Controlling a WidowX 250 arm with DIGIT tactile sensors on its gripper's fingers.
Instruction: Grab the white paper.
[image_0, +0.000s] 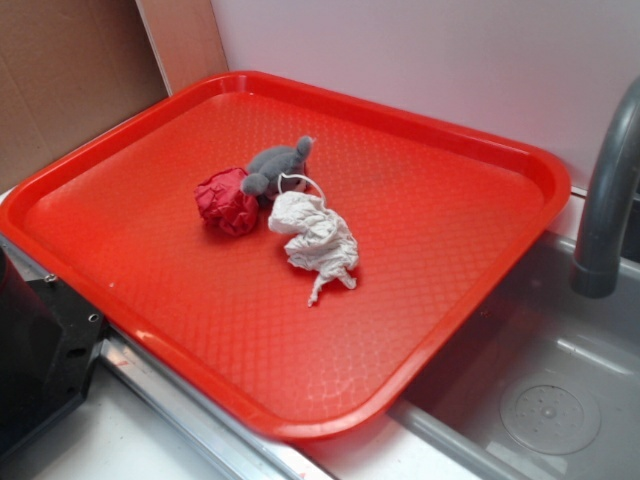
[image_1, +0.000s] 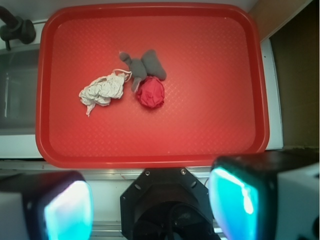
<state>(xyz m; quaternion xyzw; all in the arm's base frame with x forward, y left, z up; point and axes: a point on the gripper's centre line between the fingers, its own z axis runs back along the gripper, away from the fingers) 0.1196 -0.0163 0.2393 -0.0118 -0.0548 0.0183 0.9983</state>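
The white paper (image_0: 314, 238) (image_1: 102, 91) is a crumpled off-white wad with a thin twisted tail, lying near the middle of the red tray (image_0: 470, 290) (image_1: 210, 120). My gripper (image_1: 150, 205) hovers high above the tray's near edge, over the robot base. Its two teal-padded fingers (image_1: 67, 210) stand wide apart with nothing between them. The gripper does not show in the exterior view.
A red crumpled paper ball (image_0: 227, 202) (image_1: 151, 92) and a small grey plush toy (image_0: 275, 165) (image_1: 145, 65) with a white loop lie beside the white paper. A grey faucet (image_0: 610, 200) (image_1: 15, 30) and sink (image_0: 550, 400) sit beside the tray. The black robot base (image_0: 40, 350) (image_1: 165, 205) is at the tray's near side.
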